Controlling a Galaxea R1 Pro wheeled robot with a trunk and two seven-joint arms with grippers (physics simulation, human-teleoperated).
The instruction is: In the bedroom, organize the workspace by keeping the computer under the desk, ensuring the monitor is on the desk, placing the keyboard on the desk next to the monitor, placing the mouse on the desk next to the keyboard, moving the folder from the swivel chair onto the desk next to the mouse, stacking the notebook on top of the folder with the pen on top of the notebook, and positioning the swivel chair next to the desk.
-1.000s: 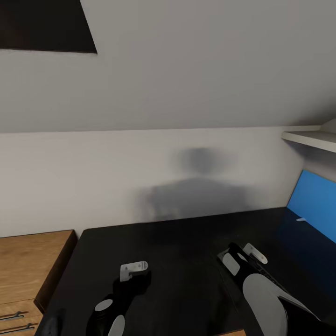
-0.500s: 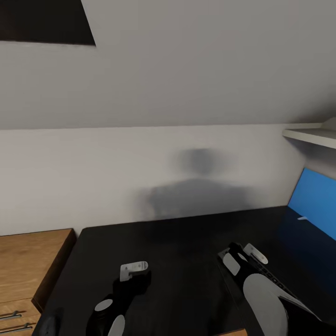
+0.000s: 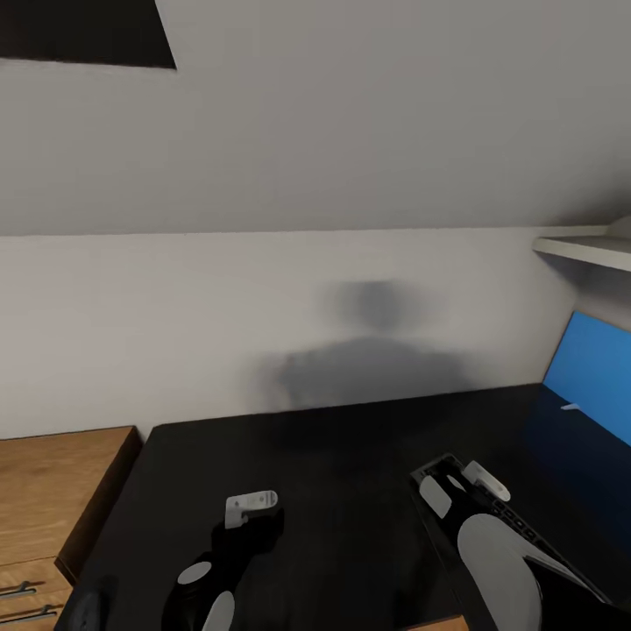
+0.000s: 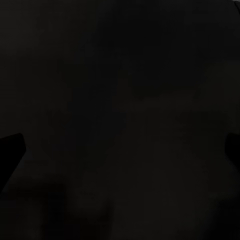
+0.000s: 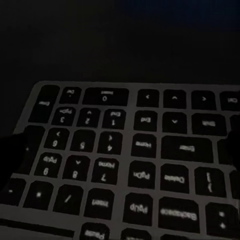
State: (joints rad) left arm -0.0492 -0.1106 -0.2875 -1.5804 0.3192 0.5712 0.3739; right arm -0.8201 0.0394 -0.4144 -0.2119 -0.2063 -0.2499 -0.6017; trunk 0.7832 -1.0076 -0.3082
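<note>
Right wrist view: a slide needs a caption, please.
Keyboard numeric keypad and navigation keys seen close up, lying on the dark desk.

Head view evenly lit and sharp; soft blurred robot shadow on the white wall, faint blue sheen on the black desk. Left wrist view near black, unreadable. Right wrist view dim: keyboard legends readable, slightly soft.
</note>
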